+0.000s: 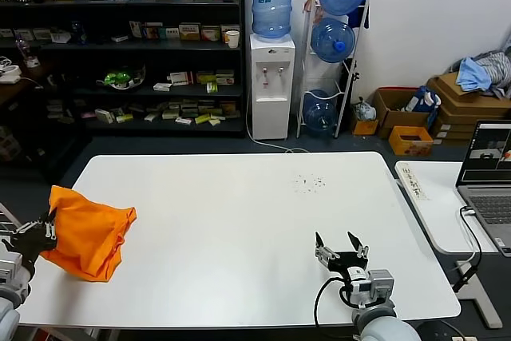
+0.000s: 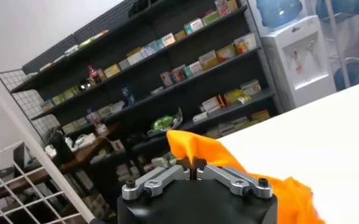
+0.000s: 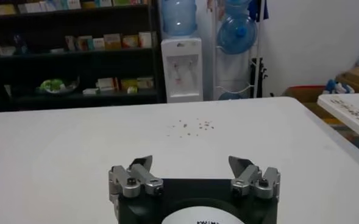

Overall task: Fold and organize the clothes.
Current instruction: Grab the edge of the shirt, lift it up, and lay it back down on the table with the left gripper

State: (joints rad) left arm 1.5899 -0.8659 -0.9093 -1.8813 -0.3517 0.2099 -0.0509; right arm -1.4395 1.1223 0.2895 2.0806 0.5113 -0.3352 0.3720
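Observation:
The bright orange T-shirt (image 1: 89, 229) hangs from my left gripper over the left edge of the white table (image 1: 239, 221). My left gripper (image 1: 46, 229) is shut on the shirt's left edge and holds it up. In the left wrist view the orange fabric (image 2: 197, 149) rises from between the closed fingers of the left gripper (image 2: 194, 170). No lettering shows. My right gripper (image 1: 341, 247) is open and empty above the table's front right part, far from the shirt. It also shows in the right wrist view (image 3: 193, 165) with its jaws wide apart.
Small dark specks (image 1: 307, 182) dot the table's far right part. A second white table with a laptop (image 1: 487, 167) stands at the right. Dark shelves (image 1: 120, 37), a water dispenser (image 1: 271, 77), bottle rack and cardboard boxes with bluish-grey cloth (image 1: 479, 73) stand beyond.

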